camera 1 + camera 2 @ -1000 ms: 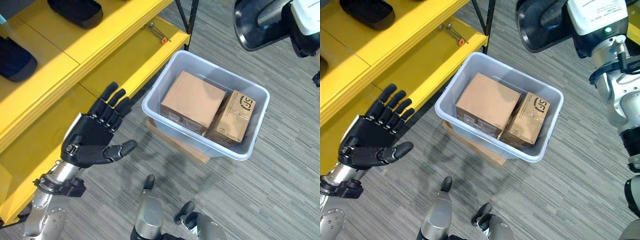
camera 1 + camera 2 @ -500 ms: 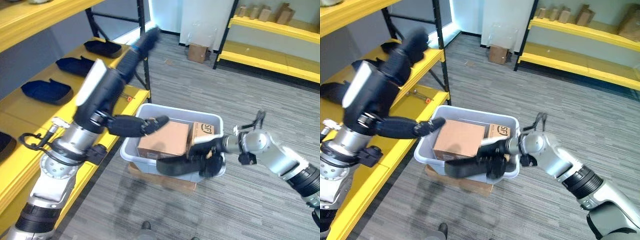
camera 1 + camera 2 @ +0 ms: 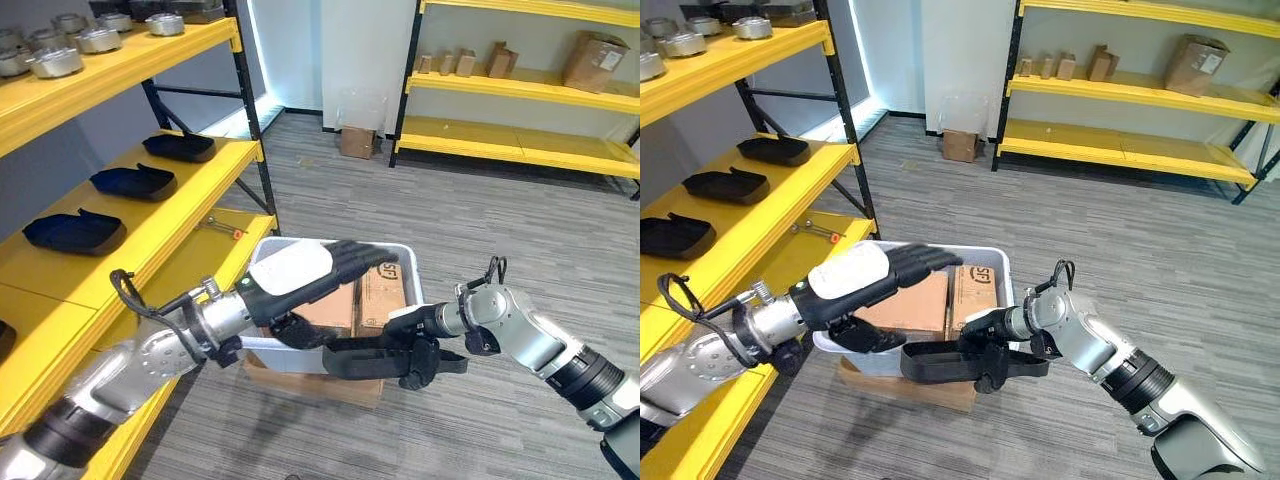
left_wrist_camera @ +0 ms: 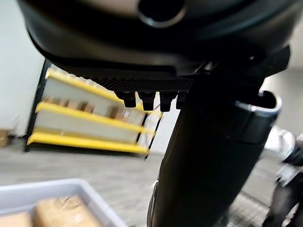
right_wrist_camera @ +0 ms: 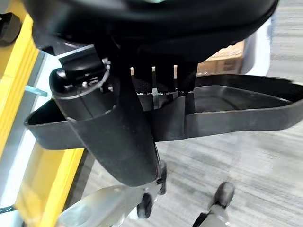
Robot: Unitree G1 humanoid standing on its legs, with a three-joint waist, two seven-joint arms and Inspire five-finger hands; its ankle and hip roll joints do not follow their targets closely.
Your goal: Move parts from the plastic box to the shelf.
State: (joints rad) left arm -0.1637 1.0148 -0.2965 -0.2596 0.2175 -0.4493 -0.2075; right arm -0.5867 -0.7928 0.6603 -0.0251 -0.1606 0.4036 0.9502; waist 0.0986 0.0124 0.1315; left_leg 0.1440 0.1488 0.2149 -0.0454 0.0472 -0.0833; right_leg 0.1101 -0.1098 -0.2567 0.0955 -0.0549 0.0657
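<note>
Your right hand (image 3: 992,360) has its fingers curled round a long black moulded plastic tray (image 3: 950,362) just in front of the pale grey plastic box (image 3: 1002,262), while your left hand (image 3: 875,275) hovers open-fingered over the box's cardboard cartons (image 3: 910,305); keep the tray level and swing it toward the yellow metal shelf (image 3: 735,250).

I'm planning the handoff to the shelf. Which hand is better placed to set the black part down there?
The right hand: its fingers are already curled round the black tray-shaped part, held in front of the plastic box. The left hand hovers open over the cardboard boxes, holding nothing, though nearer the yellow shelf.
</note>
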